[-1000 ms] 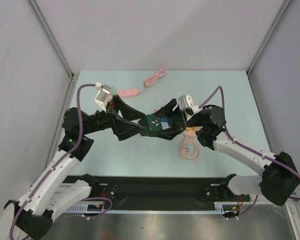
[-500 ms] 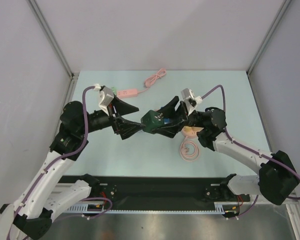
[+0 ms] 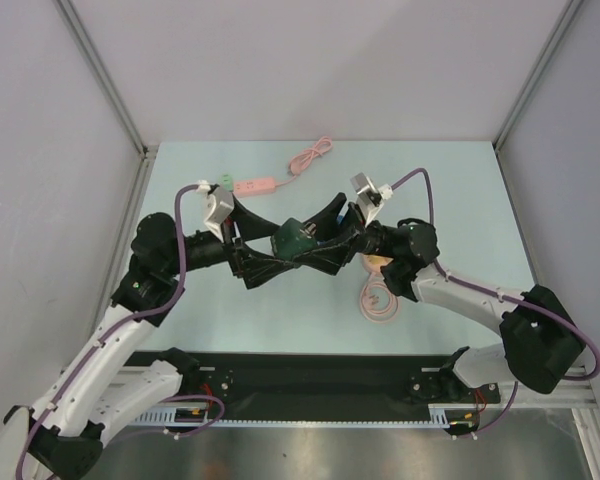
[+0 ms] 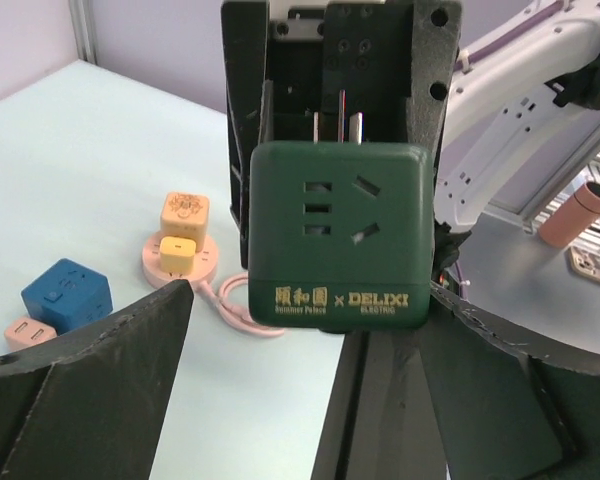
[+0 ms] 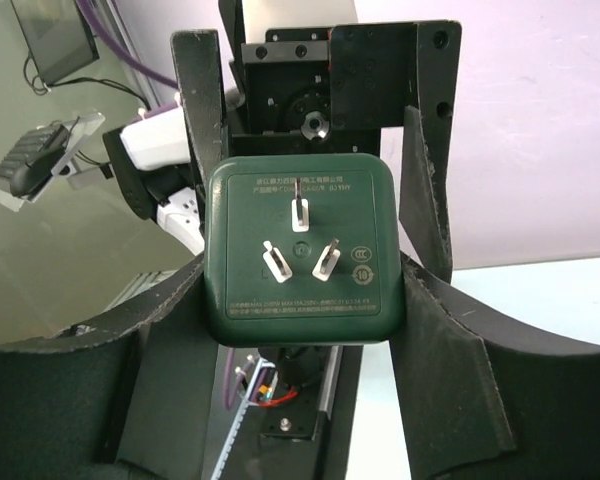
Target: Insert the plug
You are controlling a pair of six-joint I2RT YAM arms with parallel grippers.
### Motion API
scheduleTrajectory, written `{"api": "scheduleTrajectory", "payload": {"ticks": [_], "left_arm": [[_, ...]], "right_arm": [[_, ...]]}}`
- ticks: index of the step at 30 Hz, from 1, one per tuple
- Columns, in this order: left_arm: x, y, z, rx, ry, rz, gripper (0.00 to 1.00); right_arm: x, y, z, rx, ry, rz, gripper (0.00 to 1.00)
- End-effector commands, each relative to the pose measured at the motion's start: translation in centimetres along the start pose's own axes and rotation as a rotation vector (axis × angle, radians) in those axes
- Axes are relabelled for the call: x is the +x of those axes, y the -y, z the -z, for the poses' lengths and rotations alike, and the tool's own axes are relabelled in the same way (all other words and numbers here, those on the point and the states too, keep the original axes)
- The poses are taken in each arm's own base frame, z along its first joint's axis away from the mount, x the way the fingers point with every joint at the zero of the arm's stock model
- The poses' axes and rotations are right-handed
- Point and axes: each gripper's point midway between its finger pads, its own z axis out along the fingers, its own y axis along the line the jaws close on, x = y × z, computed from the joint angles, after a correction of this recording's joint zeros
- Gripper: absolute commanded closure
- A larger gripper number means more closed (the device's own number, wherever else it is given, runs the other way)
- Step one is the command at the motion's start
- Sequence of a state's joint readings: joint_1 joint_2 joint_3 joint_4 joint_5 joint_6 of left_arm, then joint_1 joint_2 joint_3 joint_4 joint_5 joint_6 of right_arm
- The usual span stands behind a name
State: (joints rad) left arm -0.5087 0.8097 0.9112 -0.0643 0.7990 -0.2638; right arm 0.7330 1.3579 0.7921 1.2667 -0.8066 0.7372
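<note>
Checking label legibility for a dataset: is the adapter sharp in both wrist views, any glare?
Left wrist: adapter sharp, brand lettering legible, no harsh glare. Right wrist: its prongs are sharp, the fine print too small to read, background blurred. Top external: evenly lit, adapter small.

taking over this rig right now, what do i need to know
Right gripper: jaws shut on the green adapter, held above the table, prongs facing the right wrist camera.
Left gripper: jaws open around the adapter, not gripping it.
On the table: pink round socket with a yellow cube on it, blue cube beside.
Done: adapter picked up. Left: plug it into a socket; which one is not clear.
</note>
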Motion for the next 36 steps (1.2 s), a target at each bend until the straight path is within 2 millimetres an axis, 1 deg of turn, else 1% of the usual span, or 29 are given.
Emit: {"api": "scheduleTrajectory", "payload": {"ticks": [1,2,4,5,11,13,16,17,18,20,23,26,30,36], "left_arm": [[-2.9,1.6,0.2,0.051,0.141,-0.056,0.06],[-3.1,1.9,0.2,0.064,0.159,-0.022,0.07],[-3.7,2.4,0.4,0.083,0.213,-0.035,0.08],[-3.9,2.5,0.5,0.082,0.231,-0.011,0.09],[-5.5,3.4,1.6,0.084,0.361,0.020,0.13],[-6.1,3.3,1.8,0.072,0.399,0.025,0.14],[-6.6,3.4,2.0,0.083,0.440,0.068,0.15],[-6.8,3.1,2.0,0.072,0.456,0.105,0.15],[-6.9,3.2,2.1,0.082,0.480,0.107,0.15],[-6.9,3.0,2.1,0.093,0.506,0.163,0.15],[-6.8,3.1,1.9,0.119,0.518,0.174,0.15],[-6.4,2.5,1.7,0.104,0.525,0.183,0.15],[-6.6,2.4,1.9,0.100,0.543,0.190,0.17],[-5.9,1.7,1.8,0.080,0.553,0.202,0.23]], "right_arm": [[-4.1,-3.3,-1.5,-0.112,0.172,0.132,1.00],[-4.3,-3.4,-1.7,-0.118,0.179,0.133,1.00],[-4.0,-3.5,-2.1,-0.125,0.184,0.125,1.00],[-4.2,-3.3,-2.1,-0.114,0.200,0.121,1.00],[-5.3,-2.9,-1.9,-0.068,0.271,0.128,1.00],[-5.7,-2.7,-1.9,-0.051,0.295,0.125,1.00],[-6.1,-2.5,-1.8,-0.038,0.318,0.117,1.00],[-6.2,-2.4,-1.8,-0.033,0.327,0.115,1.00],[-6.4,-2.5,-1.8,-0.034,0.333,0.116,1.00],[-6.5,-2.5,-2.0,-0.031,0.348,0.107,1.00],[-6.6,-2.5,-2.3,-0.033,0.361,0.102,1.00],[-6.8,-2.5,-2.7,-0.036,0.373,0.090,1.00],[-6.8,-2.4,-3.0,-0.037,0.383,0.074,1.00],[-6.9,-2.0,-3.4,-0.033,0.405,0.054,1.00]]}}
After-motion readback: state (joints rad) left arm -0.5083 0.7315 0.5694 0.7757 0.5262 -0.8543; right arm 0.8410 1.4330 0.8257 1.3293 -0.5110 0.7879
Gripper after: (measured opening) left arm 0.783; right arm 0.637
